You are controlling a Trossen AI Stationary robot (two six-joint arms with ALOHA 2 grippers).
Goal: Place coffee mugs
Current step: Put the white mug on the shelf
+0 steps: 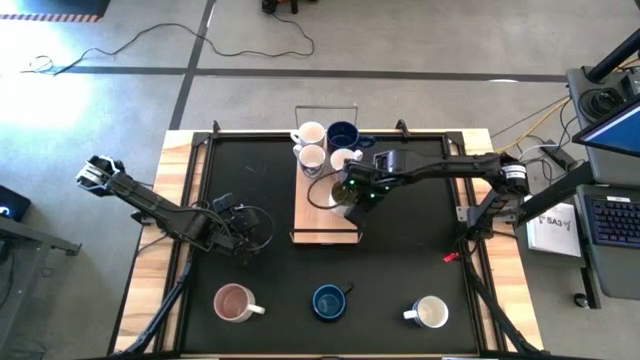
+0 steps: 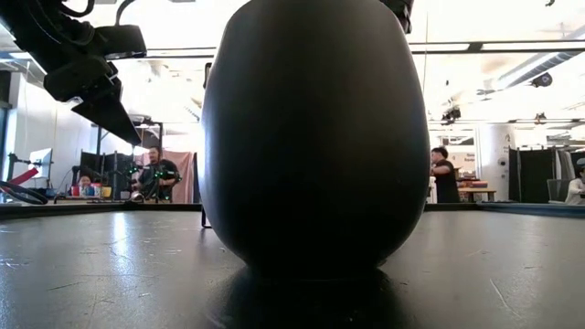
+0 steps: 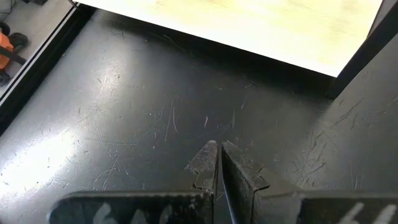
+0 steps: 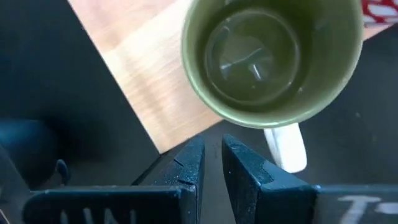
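Filling the middle of the low view, nearest the lens, a dark mug (image 2: 315,137) is blocking almost everything behind it. We are taking it for the dark blue mug standing at the bottom centre of the overhead frame, between a pink-lined mug (image 1: 233,302) and a white mug (image 1: 431,313).

At frame centre the right gripper (image 4: 212,144) is hovering over the green mug (image 4: 273,59), which is sitting at the right edge of the wooden tray (image 1: 325,215). We cannot tell whether it is overhanging that edge. The jaws are standing nearly together, a thin gap showing, grasping nothing. The mug's pale handle (image 4: 286,146) is lying just beside one finger, not between the two.

We are judging that a risk. Closing here would miss the handle, and a sideways nudge could push the mug off the tray onto the black mat (image 1: 420,240).

Higher on the tray, three white mugs (image 1: 312,158) and another blue mug (image 1: 344,134) are crowding together, leaving little room there.

The left gripper (image 3: 219,149) is waiting left of the tray over the mat, jaws clenched on nothing.

People (image 2: 445,174) are working in the room beyond.
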